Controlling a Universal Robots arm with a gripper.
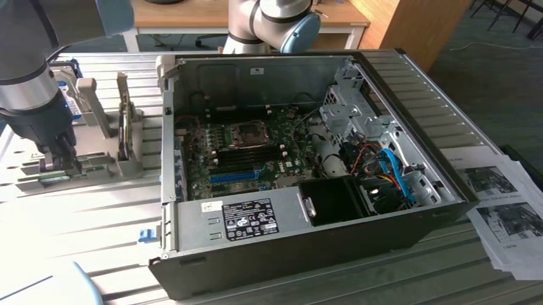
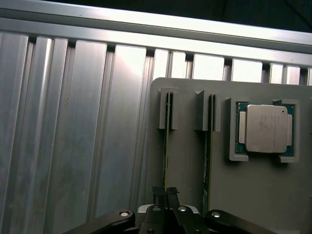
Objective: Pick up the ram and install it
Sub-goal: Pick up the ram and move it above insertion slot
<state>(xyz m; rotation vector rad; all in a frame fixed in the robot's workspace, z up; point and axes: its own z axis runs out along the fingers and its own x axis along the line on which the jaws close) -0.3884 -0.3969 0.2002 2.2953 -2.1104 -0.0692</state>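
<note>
The ram (image 2: 166, 141) stands on edge in a slot of the grey holder (image 2: 187, 170) on the tabletop (image 2: 73, 126), fingers (image 2: 159, 194) clenched on its upper edge; judged light, stiff, fragile, best held by that bare long edge, clear of chips.

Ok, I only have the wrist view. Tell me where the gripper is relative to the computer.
Observer: The gripper, shut on the ram, is at the gray holder, off the exterior view's left of the open case.
Operator: Describe the case.
Observer: It lies on its side, panel off, motherboard facing up.
Operator: Report anything beyond it.
Observer: Printed sheets lie on the exterior view's right of it.
</note>
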